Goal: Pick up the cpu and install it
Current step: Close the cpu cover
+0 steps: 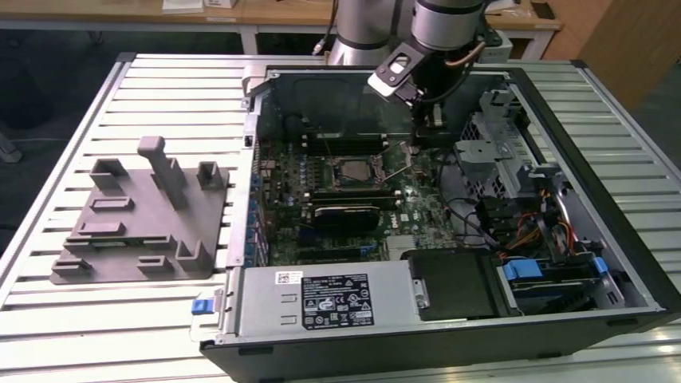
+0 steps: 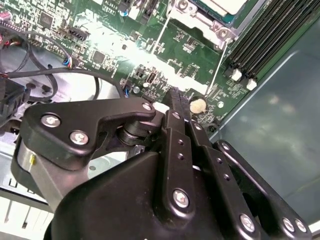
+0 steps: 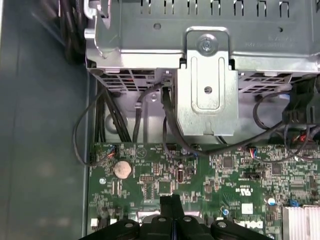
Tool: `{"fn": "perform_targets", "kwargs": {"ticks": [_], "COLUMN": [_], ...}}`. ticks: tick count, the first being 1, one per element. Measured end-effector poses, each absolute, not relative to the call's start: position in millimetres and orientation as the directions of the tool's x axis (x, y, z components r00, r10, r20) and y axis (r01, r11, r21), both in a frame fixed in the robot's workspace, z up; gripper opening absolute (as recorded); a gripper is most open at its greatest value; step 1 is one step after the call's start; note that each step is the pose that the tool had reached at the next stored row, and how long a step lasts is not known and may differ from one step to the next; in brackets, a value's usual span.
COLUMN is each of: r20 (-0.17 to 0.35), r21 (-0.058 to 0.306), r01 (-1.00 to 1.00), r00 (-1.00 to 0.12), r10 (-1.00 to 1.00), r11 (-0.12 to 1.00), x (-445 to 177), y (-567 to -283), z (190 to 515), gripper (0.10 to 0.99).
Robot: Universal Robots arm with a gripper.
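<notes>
— When you look down into the open computer, where is the cpu (image 1: 352, 171)?

— It lies flat in the socket (image 1: 333, 163), close to the middle of the exterior view. In the second wrist view I can see a bit of its pale, shiny top (image 2: 222, 4). A thin metal rod (image 2: 218, 65) runs beside it.

— Are you holding it?

— No. My gripper (image 3: 170, 200) has nothing in it. Its two black fingers (image 2: 175, 112) are pressed tight together, with no gap.

— Where is your gripper, then?

— It hangs inside the case (image 1: 319, 96), over the green board (image 3: 200, 180). It is a little to the exterior view's right of the socket and apart from it. In both wrist views its tips are near a round silver coin battery (image 3: 122, 169) (image 2: 198, 104). I cannot tell if they touch the board.

— What else is around?

— Past the battery there is a grey metal cage (image 3: 207, 95), with black cables (image 3: 85, 130) hanging by it. Long black memory slots (image 1: 343, 142) sit just above the socket in the exterior view. The grey power box (image 1: 324, 299) with the white label is at the lower middle of that frame. The grey holder (image 1: 143, 215) lies on the slatted table (image 1: 64, 335), at the exterior view's left, well apart from the socket.
</notes>
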State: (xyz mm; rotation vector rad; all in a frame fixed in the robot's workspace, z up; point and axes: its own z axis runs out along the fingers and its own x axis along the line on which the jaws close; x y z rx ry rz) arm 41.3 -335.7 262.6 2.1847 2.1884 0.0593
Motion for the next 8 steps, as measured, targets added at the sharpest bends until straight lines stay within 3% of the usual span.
{"fn": "perform_targets", "kwargs": {"ticks": [8], "r20": [-0.007], "r21": [0.061], "r01": [0.998], "r00": [-0.001], "r10": [1.0], "r11": [0.002], "x": [47.1], "y": [-335.7], "z": [249.9], "gripper": [0.106]}}
